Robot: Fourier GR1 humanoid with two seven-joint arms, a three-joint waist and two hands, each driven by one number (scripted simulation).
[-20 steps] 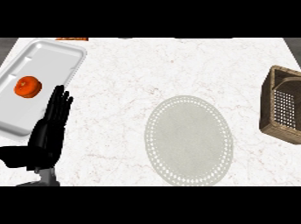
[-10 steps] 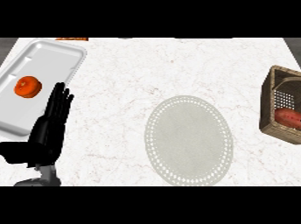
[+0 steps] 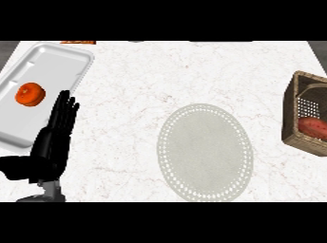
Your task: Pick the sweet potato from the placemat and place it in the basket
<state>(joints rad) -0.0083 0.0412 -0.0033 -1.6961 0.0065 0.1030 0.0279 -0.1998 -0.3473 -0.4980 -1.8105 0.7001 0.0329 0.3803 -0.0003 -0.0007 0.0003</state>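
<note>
The reddish sweet potato (image 3: 321, 128) lies inside the brown wicker basket (image 3: 308, 97) at the right edge of the head view. A round pale placemat (image 3: 205, 151) lies bare on the counter's middle. At the lower left my left hand (image 3: 48, 145) rests open, fingers straight and pointing up, thumb out to the left. No part of my right hand shows.
A white tray (image 3: 57, 61) lies at the upper left with an orange round fruit (image 3: 30, 94) on it, just left of my left hand's fingertips. White marbled counter stretches between tray, placemat and basket.
The dark right hand over the basket's right edge has drawn out of view. The sweet potato now lies uncovered in the basket. My left hand has stayed put.
</note>
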